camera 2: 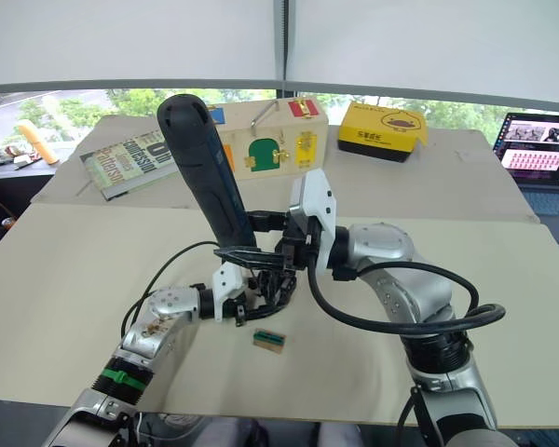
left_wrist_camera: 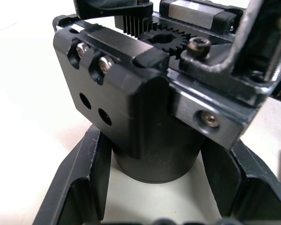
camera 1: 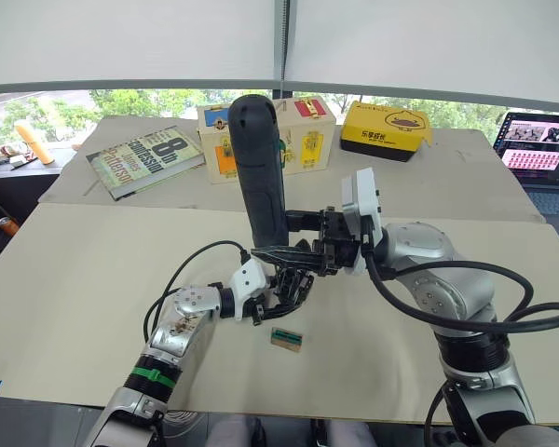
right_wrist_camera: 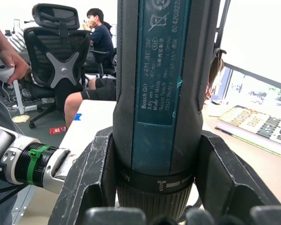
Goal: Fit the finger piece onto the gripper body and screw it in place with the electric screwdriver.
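Standing over the desk (camera 1: 93, 279): cardboard sheet on top, book (camera 1: 144, 158), wooden latch box (camera 1: 307, 130), yellow box (camera 1: 384, 128) along the far edge, laptop (camera 1: 538, 149) far right

Right gripper (camera 1: 303, 251) – jaws clenched on the electric screwdriver (camera 1: 259, 168), held near upright, butt end up and leaning a little, bit end lost in the cluster below

Left gripper (camera 1: 279, 293) – jaws grasping the gripper body (left_wrist_camera: 145, 122) by its round base, low over the desk at centre; the wrist view shows two screw heads seated and two empty holes below them

Finger piece – cannot pick it out in the tangle of black parts

Small green-and-tan block (camera 1: 286, 338) lies loose just in front

Judgement: driving step in hand. To do it well, keep the body clamped dead steady, line the bit square with the screw axis before spinning, press lightly, stop once seated
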Available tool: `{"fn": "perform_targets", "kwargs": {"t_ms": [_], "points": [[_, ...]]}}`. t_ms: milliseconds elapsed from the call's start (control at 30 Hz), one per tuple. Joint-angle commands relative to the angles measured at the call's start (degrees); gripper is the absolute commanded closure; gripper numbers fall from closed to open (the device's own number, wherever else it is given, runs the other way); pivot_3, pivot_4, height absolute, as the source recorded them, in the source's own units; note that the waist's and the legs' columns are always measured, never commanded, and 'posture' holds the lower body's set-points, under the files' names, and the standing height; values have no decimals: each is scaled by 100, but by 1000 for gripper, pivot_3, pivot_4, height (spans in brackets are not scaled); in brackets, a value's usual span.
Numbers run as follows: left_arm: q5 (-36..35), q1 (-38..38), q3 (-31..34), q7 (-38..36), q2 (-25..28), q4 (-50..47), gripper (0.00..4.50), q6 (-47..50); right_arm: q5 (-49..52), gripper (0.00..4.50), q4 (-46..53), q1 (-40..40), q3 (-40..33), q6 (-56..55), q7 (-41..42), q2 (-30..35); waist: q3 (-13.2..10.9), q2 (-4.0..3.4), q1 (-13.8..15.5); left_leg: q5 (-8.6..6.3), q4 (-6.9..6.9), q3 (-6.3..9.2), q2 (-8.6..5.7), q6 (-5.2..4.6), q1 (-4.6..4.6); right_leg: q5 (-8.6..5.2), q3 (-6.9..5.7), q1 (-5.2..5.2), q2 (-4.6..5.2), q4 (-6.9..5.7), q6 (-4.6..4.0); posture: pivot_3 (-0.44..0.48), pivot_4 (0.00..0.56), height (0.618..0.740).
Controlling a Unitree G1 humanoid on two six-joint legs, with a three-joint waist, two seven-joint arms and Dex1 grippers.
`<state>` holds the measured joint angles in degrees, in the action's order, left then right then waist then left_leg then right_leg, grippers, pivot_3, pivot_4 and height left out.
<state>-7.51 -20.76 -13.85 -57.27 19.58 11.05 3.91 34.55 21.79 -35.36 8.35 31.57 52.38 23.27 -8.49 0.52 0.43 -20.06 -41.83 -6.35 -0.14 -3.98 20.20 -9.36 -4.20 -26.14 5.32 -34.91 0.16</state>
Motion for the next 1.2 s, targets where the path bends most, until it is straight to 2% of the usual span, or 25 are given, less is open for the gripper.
{"fn": "perform_targets", "kwargs": {"t_ms": [33, 600, 1200], "points": [[74, 156, -143, -49, 64, 222, 2223, 180, 9, 2587, 90, -192, -125, -270, 39, -36, 0, 0, -3, 0, 0, 0, 0, 0, 0, 0, 0, 0, 0, 0, 0, 0, 150, 740], [50, 130, -140, 23, 35, 269, 2223, 159, -68, 2587, 80, -66, -71, -309, 167, -53, 0, 0, -8, 0, 0, 0, 0, 0, 0, 0, 0, 0, 1, 0, 0, 0, 150, 740], [5, 201, -141, 21, 82, 180, 2223, 226, -290, 2587, -201, 746, -82, -724, -64, -118, 9, -4, -28, 1, 0, 0, 1, 2, -5, 0, 2, 3, 0, -2, 0, 0, 150, 740]]}}
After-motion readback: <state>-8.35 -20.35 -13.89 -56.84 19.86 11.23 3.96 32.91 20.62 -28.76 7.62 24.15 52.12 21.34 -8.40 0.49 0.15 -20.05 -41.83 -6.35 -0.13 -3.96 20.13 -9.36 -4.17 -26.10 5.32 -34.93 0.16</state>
